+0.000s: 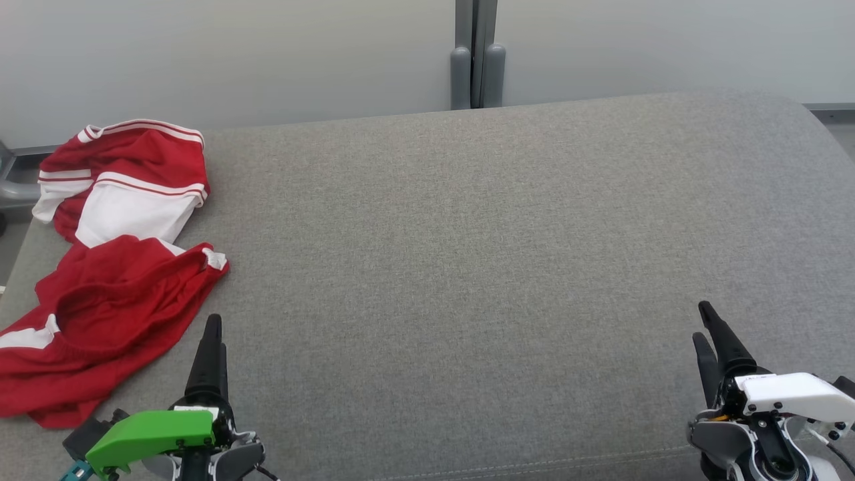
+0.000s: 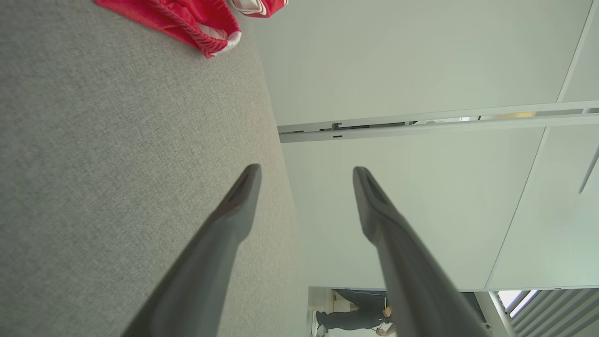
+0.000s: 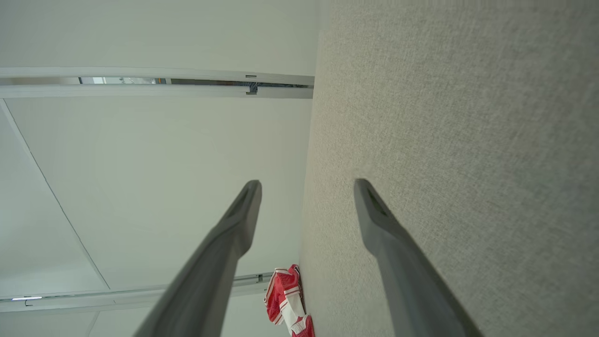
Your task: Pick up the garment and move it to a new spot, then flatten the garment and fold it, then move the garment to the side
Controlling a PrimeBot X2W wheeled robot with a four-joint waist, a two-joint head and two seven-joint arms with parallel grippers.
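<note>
1. A red and white garment (image 1: pixel 120 294) is seen crumpled along the left edge of the grey upholstered surface (image 1: pixel 467 254). It runs from the far left corner down towards the near left corner.
2. The left claw (image 1: pixel 212 324) is held at the near edge, just beside the garment's nearest folds. No contact with the cloth can be made out. In the left wrist view its two dark fingers (image 2: pixel 234 206) are shown well apart, with nothing between them.
3. The right claw (image 1: pixel 701 322) is held near the near right corner, well apart from the garment. In the right wrist view its fingers (image 3: pixel 238 215) are also shown spread, with nothing gripped.
4. A wide stretch of bare grey fabric is left open between the two claws and up to the far edge. The far right corner is rounded, and a stitched seam (image 1: pixel 534 462) is run along the near edge.
5. Pale wall panels (image 1: pixel 267 53) are set close behind the far edge, joined by a grey post (image 1: pixel 475 60) at about its middle.
6. A grey tube (image 1: pixel 15 192) is seen just off the left edge, beside the garment's far end.
7. A person (image 2: pixel 360 314) is glimpsed in the distance at the bottom of the left wrist view.
</note>
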